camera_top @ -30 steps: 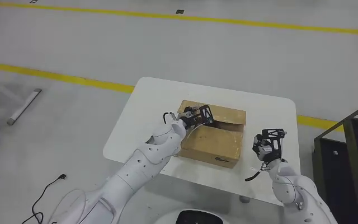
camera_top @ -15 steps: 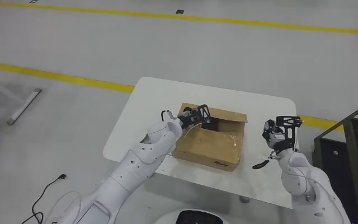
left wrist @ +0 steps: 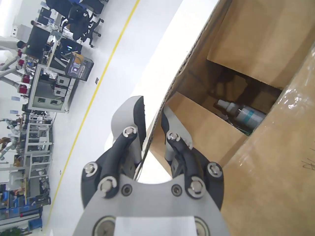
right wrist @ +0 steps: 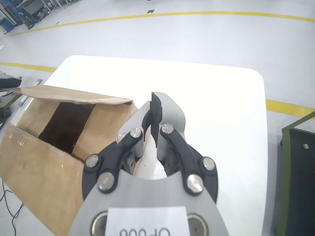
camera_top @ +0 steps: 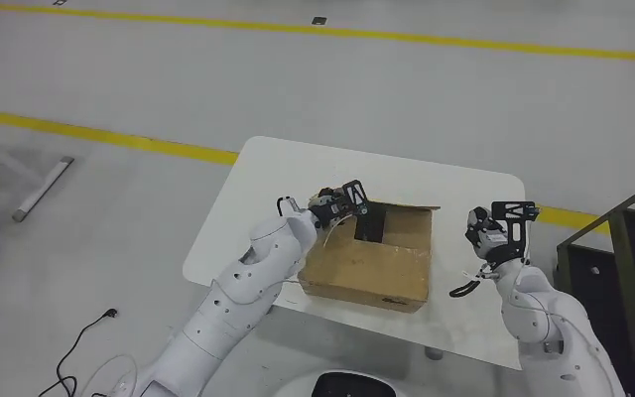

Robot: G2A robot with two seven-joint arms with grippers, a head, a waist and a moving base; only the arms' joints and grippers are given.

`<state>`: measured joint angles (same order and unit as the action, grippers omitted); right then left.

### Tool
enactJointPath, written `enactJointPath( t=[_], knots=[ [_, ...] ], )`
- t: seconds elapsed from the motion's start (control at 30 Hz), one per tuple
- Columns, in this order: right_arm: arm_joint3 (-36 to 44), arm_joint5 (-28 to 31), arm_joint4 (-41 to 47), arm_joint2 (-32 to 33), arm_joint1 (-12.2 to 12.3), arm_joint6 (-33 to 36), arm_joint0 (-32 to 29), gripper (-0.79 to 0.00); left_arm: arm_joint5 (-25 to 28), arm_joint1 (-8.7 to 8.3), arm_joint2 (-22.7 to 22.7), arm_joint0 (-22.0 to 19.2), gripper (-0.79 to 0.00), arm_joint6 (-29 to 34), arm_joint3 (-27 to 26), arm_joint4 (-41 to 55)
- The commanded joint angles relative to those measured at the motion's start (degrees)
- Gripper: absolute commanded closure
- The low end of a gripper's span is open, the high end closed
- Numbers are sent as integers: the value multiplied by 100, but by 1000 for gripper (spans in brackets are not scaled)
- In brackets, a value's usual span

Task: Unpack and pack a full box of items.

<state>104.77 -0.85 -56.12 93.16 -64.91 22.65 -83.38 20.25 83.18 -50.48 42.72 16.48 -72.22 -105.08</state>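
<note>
Early unpack stage. Clamped in left gripper (left wrist: pixel 151 114): edge of one box (camera_top: pixel 367 263) flap (left wrist: pixel 216 25), stood upright. Beyond its fingertips, inside: bottle (left wrist: pixel 246 116), not yet out. Right gripper (right wrist: pixel 151 114): closed, empty, box to its left. Remaining, by judgement: unload, repack.
</note>
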Motion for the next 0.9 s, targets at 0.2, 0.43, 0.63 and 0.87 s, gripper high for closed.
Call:
enactJointPath(
  t=[0.2, 0.43, 0.63, 0.87],
  knots=[
    [29, 37, 62, 85, -4, -10, 14, 0, -935, 295, 398, -560, -785, -305, 942, 65],
    [12, 84, 98, 99, -9, 12, -8, 0, -1831, 678, 722, -1165, -785, -617, 2268, 349],
    [-64, 82, 108, 22, -22, 20, 41, 0, -2452, 1062, 956, -1653, -785, -678, 3415, 629],
    [-192, 104, 112, -56, -33, 47, 162, 0, -2788, 1468, 1173, -2022, -785, -844, 4459, 808]
  ],
)
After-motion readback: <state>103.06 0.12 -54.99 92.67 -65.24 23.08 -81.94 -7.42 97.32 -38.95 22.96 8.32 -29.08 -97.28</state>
